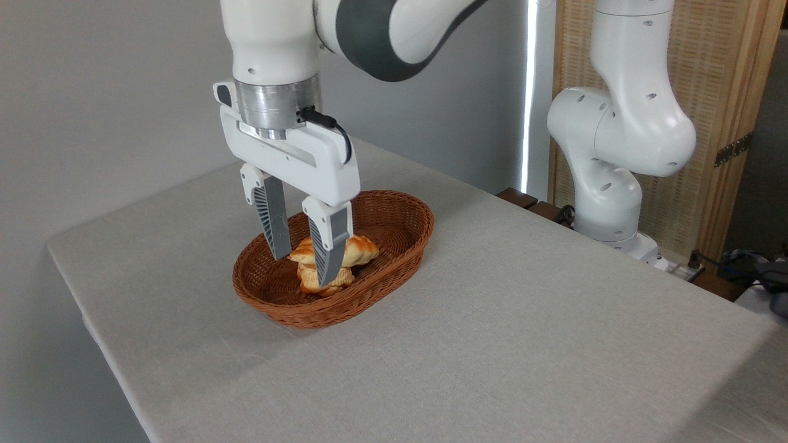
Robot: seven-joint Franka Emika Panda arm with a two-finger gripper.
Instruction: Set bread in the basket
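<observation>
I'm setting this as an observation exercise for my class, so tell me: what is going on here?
A white robot arm is working over a wicker basket on a cloth-covered table. Its gripper hangs open just above the basket, fingers spread. The long golden bread lies inside the basket, resting on top of a small round bun, partly hidden behind one finger. The bread looks released, so the placing seems done.

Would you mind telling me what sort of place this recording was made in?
Probably a robotics lab or test room, not a kitchen. A robot arm is mounted beside a cloth-covered table bare except for one basket holding bread, and cables trail along the right edge.
</observation>
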